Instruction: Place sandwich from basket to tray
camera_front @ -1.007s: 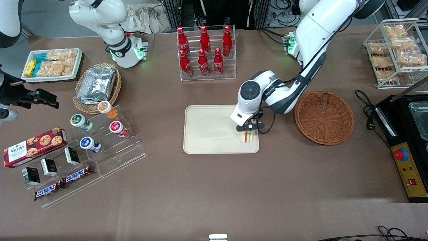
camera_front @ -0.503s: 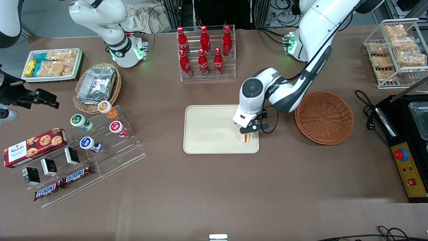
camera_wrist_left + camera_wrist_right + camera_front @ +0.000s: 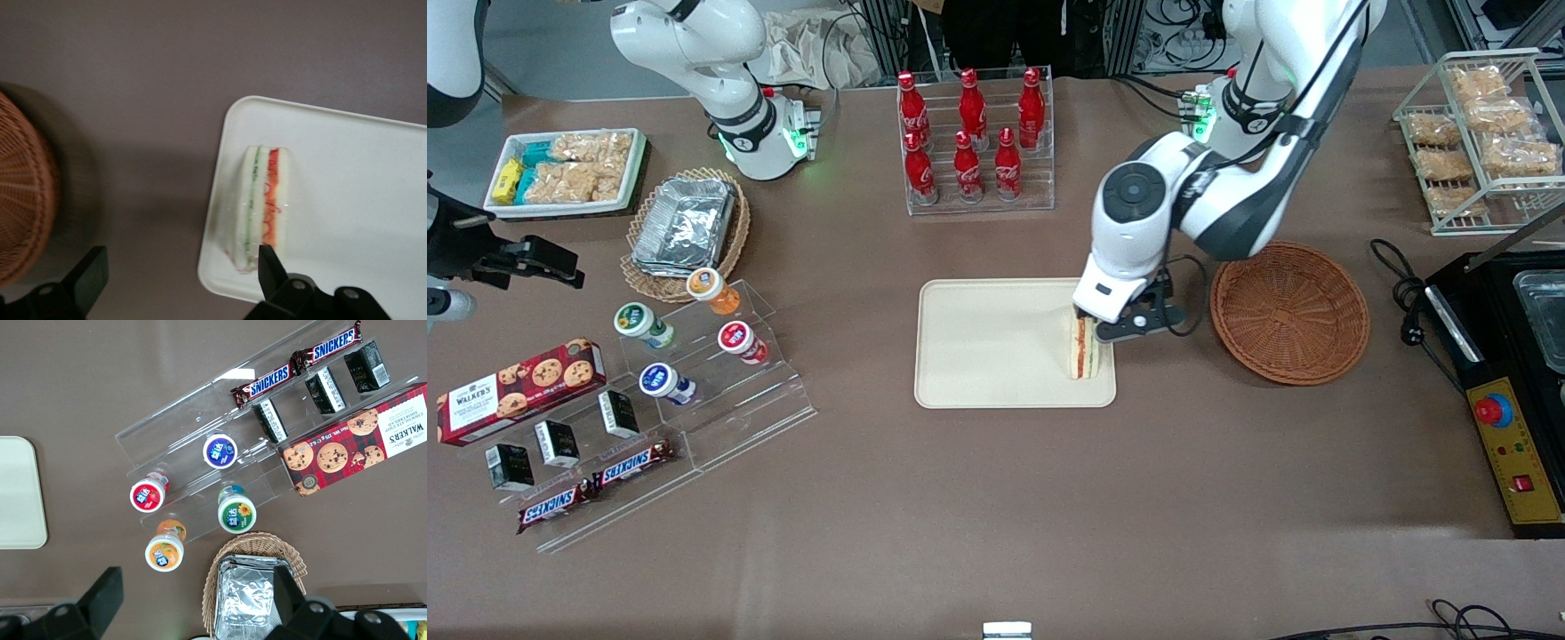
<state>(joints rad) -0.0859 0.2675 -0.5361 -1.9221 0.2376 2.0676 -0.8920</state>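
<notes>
In the front view we see the gripper (image 3: 1110, 327) raised well above the table, off to the basket side of the sandwich (image 3: 1082, 348), which stands on its edge on the tray (image 3: 987, 356), at the tray's end nearest the basket (image 3: 1289, 311). The sandwich sits to the left of the jaws and slightly nearer the camera than they are; we can make out a gap between it and the fingers, so nothing is held. The basket lies beside the jaws toward the working arm's end of the table, apart from the tray. In the left wrist view we look down between the two dark fingertips (image 3: 270, 261), which stand wide apart with bare table and the tray's edge between them. The sandwich (image 3: 261, 198) rests below and to one side of the jaws on the tray (image 3: 353, 193), close to its rounded corner, with one fingertip overlapping its end; its red and green filling lines face up. A curved part of the basket (image 3: 23, 193) shows outside the other finger.
</notes>
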